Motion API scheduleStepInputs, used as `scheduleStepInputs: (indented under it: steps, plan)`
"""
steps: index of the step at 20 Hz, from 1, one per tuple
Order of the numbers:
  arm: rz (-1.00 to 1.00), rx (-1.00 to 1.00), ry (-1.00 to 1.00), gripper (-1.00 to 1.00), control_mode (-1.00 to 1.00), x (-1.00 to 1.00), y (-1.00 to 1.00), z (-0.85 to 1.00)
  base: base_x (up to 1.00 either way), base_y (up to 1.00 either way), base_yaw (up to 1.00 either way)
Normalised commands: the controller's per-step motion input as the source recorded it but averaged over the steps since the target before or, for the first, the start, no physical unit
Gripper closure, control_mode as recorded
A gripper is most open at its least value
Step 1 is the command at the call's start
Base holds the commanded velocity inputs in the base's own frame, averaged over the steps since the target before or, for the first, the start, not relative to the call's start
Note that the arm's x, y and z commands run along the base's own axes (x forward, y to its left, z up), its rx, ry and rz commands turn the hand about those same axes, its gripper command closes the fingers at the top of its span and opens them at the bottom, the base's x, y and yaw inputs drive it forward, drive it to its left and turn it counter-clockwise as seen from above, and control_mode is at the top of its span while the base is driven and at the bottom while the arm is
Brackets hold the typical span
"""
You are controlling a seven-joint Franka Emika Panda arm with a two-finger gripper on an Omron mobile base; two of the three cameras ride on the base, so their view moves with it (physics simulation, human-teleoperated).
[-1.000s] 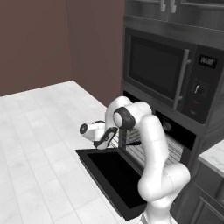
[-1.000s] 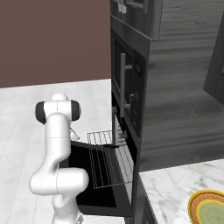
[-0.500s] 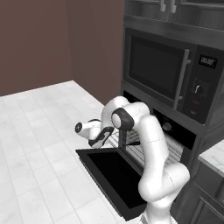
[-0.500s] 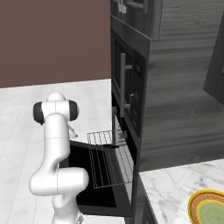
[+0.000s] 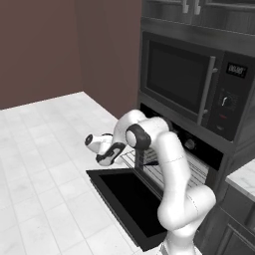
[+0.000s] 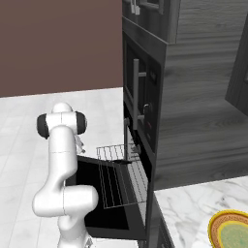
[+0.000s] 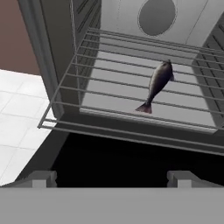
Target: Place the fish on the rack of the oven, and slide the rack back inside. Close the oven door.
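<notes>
The tool (image 7: 112,178) stands wide open, its two small dark tips far apart, with nothing between them and touching nothing. In the left base view the tool (image 5: 110,155) hangs in the air in front of the oven (image 5: 199,149), above the outer end of the lowered oven door (image 5: 132,199), pointing back toward the opening.

The fish (image 7: 156,84) lies on the rack (image 7: 87,92), toward its right side in the hand view, its pointed tail toward the front edge and its head toward the oven's back wall. It is slender, smooth and dark grey-black, with a slight sheen along the back.

The rack is a flat grid of thin silver-grey wires running side to side inside a wire frame. It is pulled partly out, its front edge over the open door, as the right base view shows the rack (image 6: 118,179).

The door is a wide, flat black panel with a glossy inner face, folded down level. The oven's inside is pale grey, with a round fan cover (image 7: 156,16) on the back wall.

The floor (image 5: 45,149) is pale, white-veined tile.
</notes>
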Motion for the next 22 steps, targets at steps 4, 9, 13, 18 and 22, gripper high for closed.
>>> scheduleStepInputs:
  steps: [4,9,13,18,22]
  plan:
    - [-0.3,0.06,-0.28,-1.0,-1.0,-0.38,0.0,-0.95,0.0,0.0,0.0]
    - [-0.27,0.03,-0.3,-1.0,-1.0,-0.15,0.0,-0.95,0.0,0.0,0.0]
    - [-0.26,0.02,-0.29,-1.0,-1.0,-0.22,0.0,-0.82,0.0,0.0,0.0]
    - [-0.25,0.05,-0.34,-1.0,-1.0,-0.5,0.0,-0.77,0.0,0.0,0.0]
    - [-0.23,0.09,-0.33,-1.0,-1.0,-0.57,0.0,-0.86,0.0,0.0,0.0]
